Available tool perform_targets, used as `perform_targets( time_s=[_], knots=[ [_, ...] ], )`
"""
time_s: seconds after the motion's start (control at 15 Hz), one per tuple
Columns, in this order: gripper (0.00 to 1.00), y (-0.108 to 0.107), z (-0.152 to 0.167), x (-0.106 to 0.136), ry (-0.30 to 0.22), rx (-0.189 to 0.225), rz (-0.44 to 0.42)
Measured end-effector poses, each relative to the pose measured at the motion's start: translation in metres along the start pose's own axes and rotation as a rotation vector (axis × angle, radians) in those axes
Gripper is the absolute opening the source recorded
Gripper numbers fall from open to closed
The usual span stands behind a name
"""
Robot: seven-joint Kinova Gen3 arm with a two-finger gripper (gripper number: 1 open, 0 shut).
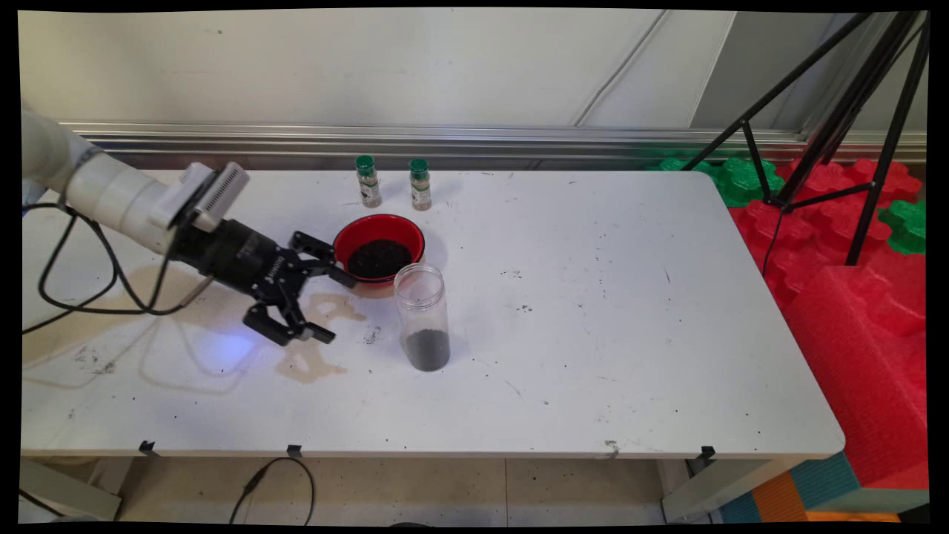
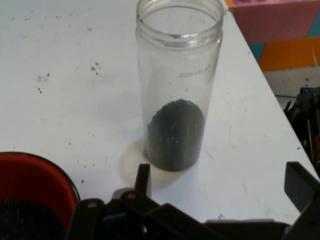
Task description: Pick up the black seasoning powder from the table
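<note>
While nothing is held, the black pincer (image 1: 331, 303) is spread wide beside a clear cylindrical jar (image 1: 422, 317) of dark granules; a glossy red bowl (image 1: 379, 248) sits just behind on the stained white surface (image 1: 593, 334).

two little green-capped spice bottles (image 1: 368, 180) (image 1: 420, 184) are sitting side by side near the tabletop's (image 1: 593, 334) far edge, brownish shadows (image 1: 311, 360) are falling toward its left side, and a black tripod (image 1: 838, 126) is standing over red foam blocks (image 1: 852, 297) past the right edge.

Bright, even light, soft shadows; hand view slightly soft, washed out.
</note>
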Motion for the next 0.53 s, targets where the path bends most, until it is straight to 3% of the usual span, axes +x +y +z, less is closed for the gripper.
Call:
perform_targets(
  time_s=[0.53],
  knots=[
    [1.00, -0.008, 0.052, -0.011, 0.056, 0.016, 0.021]
  ],
)
